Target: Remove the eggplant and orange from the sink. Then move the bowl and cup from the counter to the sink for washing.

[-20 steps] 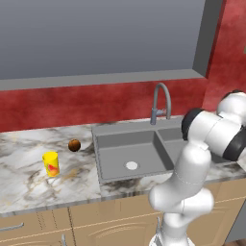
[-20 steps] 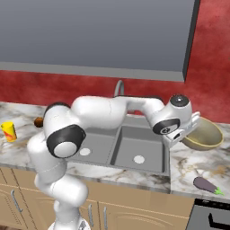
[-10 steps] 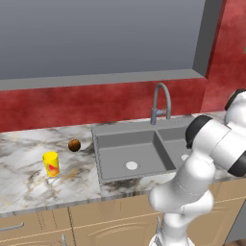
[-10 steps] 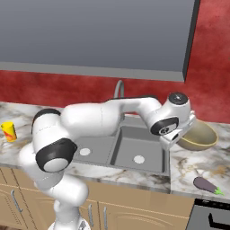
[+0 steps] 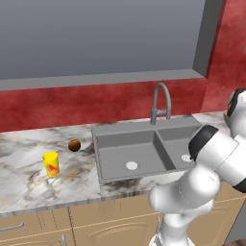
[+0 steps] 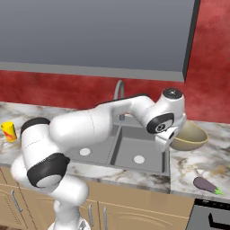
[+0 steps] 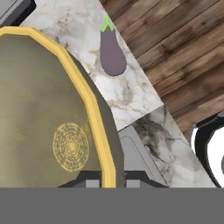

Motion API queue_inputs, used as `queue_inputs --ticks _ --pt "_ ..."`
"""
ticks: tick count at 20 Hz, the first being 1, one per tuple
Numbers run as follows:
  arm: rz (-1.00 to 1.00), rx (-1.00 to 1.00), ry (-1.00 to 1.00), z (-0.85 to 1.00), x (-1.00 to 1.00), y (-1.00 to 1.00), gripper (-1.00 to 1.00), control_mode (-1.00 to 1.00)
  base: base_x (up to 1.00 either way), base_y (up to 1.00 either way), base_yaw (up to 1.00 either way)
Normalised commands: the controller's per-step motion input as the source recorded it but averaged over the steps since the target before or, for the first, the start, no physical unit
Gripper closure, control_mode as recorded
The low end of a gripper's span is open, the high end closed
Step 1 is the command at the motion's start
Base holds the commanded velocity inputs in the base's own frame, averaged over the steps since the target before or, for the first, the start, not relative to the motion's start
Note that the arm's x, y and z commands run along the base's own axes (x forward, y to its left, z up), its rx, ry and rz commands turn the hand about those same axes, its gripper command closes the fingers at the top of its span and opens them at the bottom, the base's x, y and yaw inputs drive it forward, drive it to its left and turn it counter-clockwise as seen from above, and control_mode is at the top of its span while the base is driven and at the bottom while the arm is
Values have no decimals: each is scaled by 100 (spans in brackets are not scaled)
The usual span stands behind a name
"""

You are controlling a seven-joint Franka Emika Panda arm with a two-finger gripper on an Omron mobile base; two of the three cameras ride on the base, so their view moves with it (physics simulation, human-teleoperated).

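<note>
Counter (image 5: pixel 29 180): marbled top running either side of the sink; carries the cup, orange, bowl and eggplant.
Sink (image 6: pixel 117 148): grey two-basin unit, both basins bare apart from white drains; unchanged from 1.0 s ago.
Arm: reaches across the sink to its right side. Compared with 1.0 s ago, the elbow is lower and further left and the wrist has moved left along with the bowl.
Bowl (image 6: pixel 190 137): on the counter just right of the sink, upright, shifted left toward the sink. In the hand view its yellow rim (image 7: pixel 94 118) runs between the two fingertips.
Gripper (image 6: pixel 167 140): at the bowl's sink-side edge. One finger (image 7: pixel 89 179) is inside the rim, the other outside; cannot tell whether they press the rim or only straddle it.
Eggplant (image 6: pixel 205 184): lying on the counter right of the sink, forward of the bowl, well apart from it.
Cup (image 5: pixel 51 164): upright on the counter left of the sink, unmoved.
Orange (image 5: pixel 74 145): on the counter between cup and sink, unmoved.
</note>
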Motion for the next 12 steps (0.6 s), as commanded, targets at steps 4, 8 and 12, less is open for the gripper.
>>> queue_inputs --ticks 4,8,12 --pt "13 0 8 13 -23 23 100 -100 0 0 0" --pt "12 0 5 14 -25 22 100 -100 0 0 0" --pt "14 0 2 18 -21 28 100 -100 0 0 0"
